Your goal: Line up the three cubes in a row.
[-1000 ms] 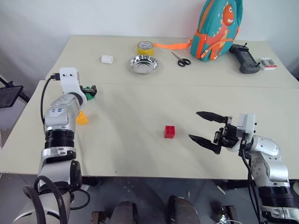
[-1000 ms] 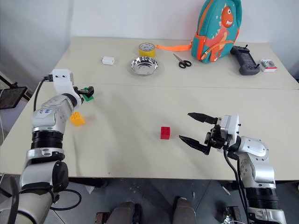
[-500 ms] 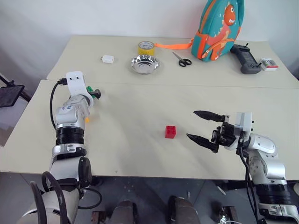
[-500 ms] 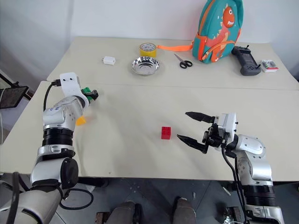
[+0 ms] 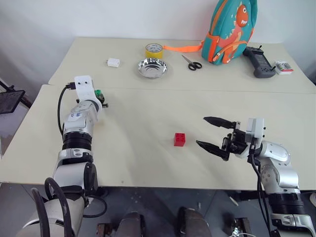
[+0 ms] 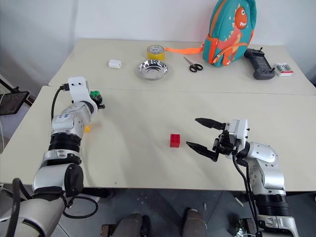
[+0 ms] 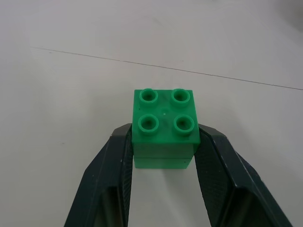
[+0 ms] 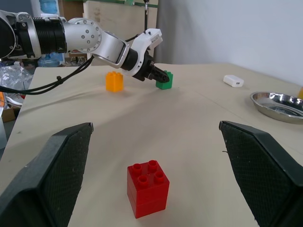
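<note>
Left hand is clamped on the green cube, one finger flat on each side face, cube seated on the surface; judged step is carrying it toward the red cube, so lift straight up before travelling and keep the grip square so the cube does not twist out. The yellow-orange cube sits just beside the left hand on the near side, apart from the green one. The red cube stands mid-surface, directly ahead of the right hand, whose fingers are spread wide and empty, near but not touching.
</note>
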Motion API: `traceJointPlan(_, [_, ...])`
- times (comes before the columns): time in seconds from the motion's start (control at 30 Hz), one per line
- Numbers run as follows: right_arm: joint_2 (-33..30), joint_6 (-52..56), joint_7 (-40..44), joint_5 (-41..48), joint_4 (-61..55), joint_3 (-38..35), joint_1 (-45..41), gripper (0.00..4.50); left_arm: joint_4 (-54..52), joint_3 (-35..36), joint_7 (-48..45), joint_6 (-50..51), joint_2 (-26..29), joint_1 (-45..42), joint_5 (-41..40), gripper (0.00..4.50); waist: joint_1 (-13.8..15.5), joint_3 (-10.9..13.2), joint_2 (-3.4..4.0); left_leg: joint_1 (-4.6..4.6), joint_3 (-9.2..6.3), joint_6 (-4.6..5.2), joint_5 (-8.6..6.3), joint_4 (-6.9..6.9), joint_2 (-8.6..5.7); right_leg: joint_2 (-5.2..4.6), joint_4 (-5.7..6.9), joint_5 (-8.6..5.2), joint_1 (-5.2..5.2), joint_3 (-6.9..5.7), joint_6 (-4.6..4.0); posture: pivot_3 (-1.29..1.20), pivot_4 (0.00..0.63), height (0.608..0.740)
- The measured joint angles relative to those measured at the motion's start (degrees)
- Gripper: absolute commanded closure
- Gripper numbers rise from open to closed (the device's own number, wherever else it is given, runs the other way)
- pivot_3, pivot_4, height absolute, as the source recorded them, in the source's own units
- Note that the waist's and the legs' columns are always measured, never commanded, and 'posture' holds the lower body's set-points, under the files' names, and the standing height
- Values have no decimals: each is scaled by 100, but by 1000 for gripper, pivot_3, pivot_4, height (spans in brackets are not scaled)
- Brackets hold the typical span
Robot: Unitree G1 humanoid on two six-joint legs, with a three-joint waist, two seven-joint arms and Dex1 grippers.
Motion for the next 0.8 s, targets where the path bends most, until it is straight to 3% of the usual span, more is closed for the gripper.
traceJointPlan(0.13, [-4, -28, -2, -5, 16, 1, 15, 0, -606, -2, -571, -131, 85, 427, -129, 2762, -3, 0, 0, 0, 0, 0, 0, -1, 0, 0, 1, 0, -1, 0, 0, 0, 150, 740])
traceJointPlan(0.2, [-29, -35, -5, -8, 22, -7, 27, 0, -896, -72, -1401, -433, 293, 654, -315, 2762, -6, 0, 0, 0, 1, 0, 0, -1, 1, 0, 1, 0, -2, 0, 0, 0, 150, 740])
traceJointPlan(0.4, [-374, -12, 13, 19, -63, -244, 416, 0, -2140, -895, -5849, -1072, 1505, 923, -1234, 2762, 35, -1, 1, -2, 2, 0, 0, -1, 0, 0, -4, 0, 1, 0, 0, 0, 150, 740])
traceJointPlan(0.5, [-517, 54, 44, 54, -200, -360, 681, 0, -2529, -1547, -7339, -1244, 1763, 1203, -1320, 2762, 23, -8, 15, 5, 7, 0, 0, 1, 0, 0, -2, 0, 3, 3, 0, 0, 150, 740])
traceJointPlan(0.67, [-608, 101, 53, 64, -516, -418, 1096, 0, -2431, -2546, -8303, -2001, 1510, 1437, -850, 2762, 43, -7, 13, 0, 8, 1, 0, 10, 2, 1, -1, 0, 3, 4, 0, 0, 150, 740])
traceJointPlan(0.8, [-608, 150, -49, 82, -783, -472, 1336, 0, -1578, -2919, -8330, -2655, 1112, 1184, -338, 2762, 90, -6, 12, 0, 8, 2, 0, 11, 1, 1, -1, 0, 3, 4, 0, 0, 150, 740])
